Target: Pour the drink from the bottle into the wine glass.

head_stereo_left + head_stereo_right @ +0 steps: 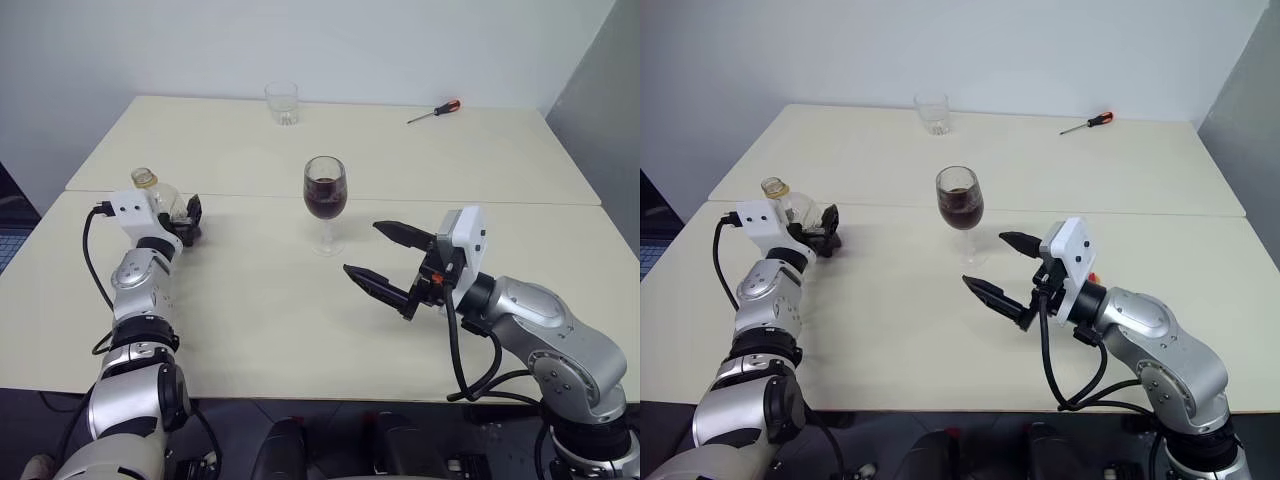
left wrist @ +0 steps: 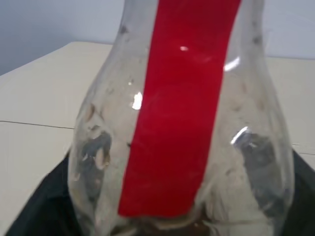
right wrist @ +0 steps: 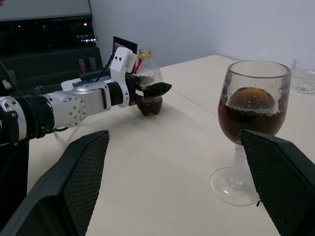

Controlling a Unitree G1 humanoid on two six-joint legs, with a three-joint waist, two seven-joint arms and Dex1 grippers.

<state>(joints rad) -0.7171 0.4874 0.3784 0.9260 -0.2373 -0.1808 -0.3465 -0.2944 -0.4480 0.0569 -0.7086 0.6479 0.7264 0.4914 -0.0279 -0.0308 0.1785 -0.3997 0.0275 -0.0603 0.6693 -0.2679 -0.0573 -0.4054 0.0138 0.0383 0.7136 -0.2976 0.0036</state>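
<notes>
Clear plastic first: at centre left your left pincer (image 1: pixel 190 222) brackets the upright bottle (image 1: pixel 165 200) standing on the cream surface (image 1: pixel 250 300), its fingers spread beside it. Mid-frame stands the wine glass (image 1: pixel 325 200), about half full of dark drink (image 1: pixel 324 200). Lower right, your right pincer (image 1: pixel 385 260) gapes wide, empty, near the glass.

The clear stemmed wine glass (image 1: pixel 325 195) stands upright mid-bench, about half full of dark brown-red drink (image 1: pixel 325 203). The squat clear plastic bottle (image 3: pixel 148 88), red-labelled, stands upright and uncapped, about a quarter to a third full.
</notes>
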